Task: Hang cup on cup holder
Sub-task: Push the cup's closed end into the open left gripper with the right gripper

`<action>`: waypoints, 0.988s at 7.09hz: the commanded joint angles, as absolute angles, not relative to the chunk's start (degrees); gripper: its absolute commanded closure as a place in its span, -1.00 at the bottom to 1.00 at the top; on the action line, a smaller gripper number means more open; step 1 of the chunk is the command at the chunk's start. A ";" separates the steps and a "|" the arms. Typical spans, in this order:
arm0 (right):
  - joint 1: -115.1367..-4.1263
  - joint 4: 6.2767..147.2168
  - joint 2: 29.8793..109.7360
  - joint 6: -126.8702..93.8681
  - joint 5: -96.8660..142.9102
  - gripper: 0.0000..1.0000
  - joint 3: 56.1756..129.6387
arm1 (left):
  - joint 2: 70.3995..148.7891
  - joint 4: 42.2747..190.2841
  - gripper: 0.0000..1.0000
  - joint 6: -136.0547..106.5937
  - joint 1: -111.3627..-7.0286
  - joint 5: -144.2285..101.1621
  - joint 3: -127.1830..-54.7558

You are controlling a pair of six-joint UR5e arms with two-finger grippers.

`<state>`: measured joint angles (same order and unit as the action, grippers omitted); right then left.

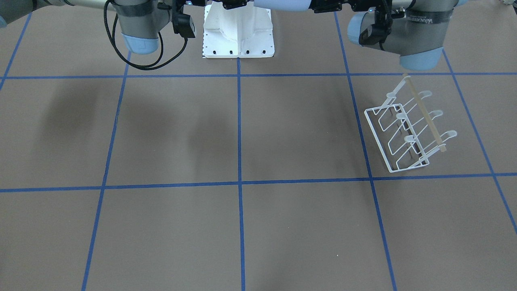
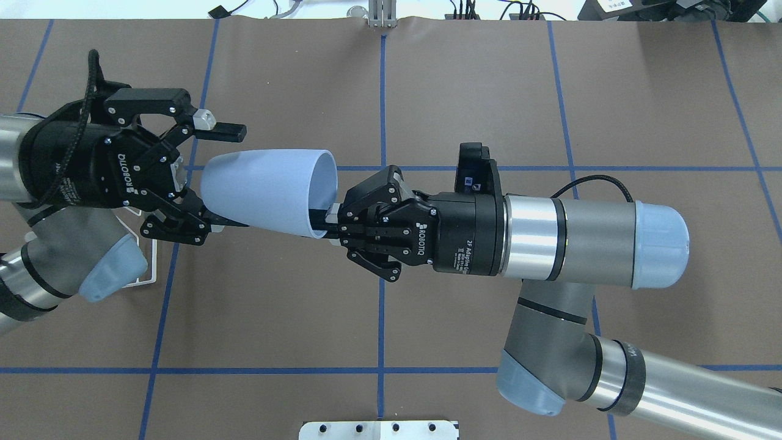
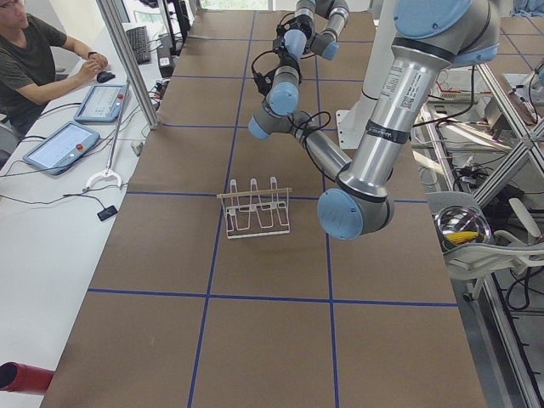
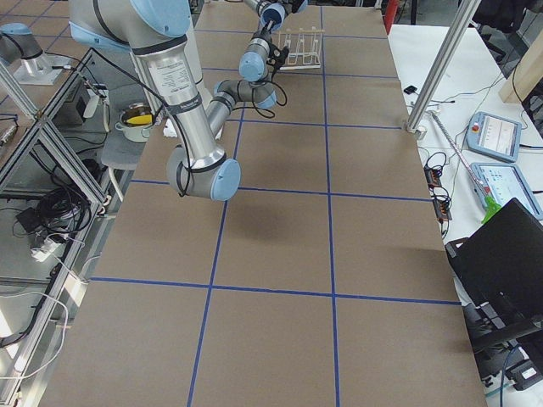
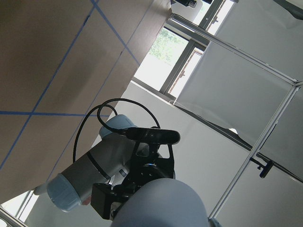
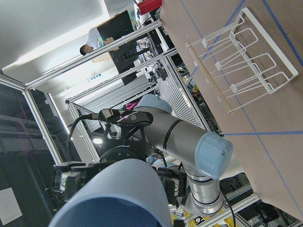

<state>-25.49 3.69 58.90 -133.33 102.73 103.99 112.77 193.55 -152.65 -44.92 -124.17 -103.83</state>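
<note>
The pale blue cup (image 2: pixel 269 186) hangs on its side in the air between my two grippers, rim toward the right arm. My right gripper (image 2: pixel 327 223) is shut on the lower rim wall, one finger inside the cup. My left gripper (image 2: pixel 241 177) is open, its fingers spread above and below the cup's base without touching it. The cup's base fills the bottom of the left wrist view (image 5: pixel 161 208), and the cup also shows in the right wrist view (image 6: pixel 113 194). The white wire cup holder (image 1: pixel 408 129) with its wooden rod stands on the table below my left arm, mostly hidden in the overhead view (image 2: pixel 149 269).
Brown table with a blue tape grid. The white robot base plate (image 1: pixel 238 36) sits at the robot's edge. An operator (image 3: pixel 34 59) with tablets sits beyond the far side. A metal bowl (image 3: pixel 461 228) lies off the table behind the robot.
</note>
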 commanded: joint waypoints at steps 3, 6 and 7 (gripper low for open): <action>-25.31 3.69 58.89 -133.33 100.64 0.39 103.71 | 112.76 193.54 0.99 -154.76 -44.82 -124.10 -103.89; -25.66 3.43 59.15 -132.80 99.40 -1.00 104.32 | 112.76 192.39 1.00 -155.57 -44.91 -124.10 -105.56; -26.36 3.34 59.76 -132.72 99.67 -1.00 104.76 | 112.76 192.22 1.00 -155.13 -44.83 -124.10 -105.12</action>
<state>-25.75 3.47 59.19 -132.82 99.53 104.27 112.76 192.49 -155.41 -44.85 -124.10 -105.30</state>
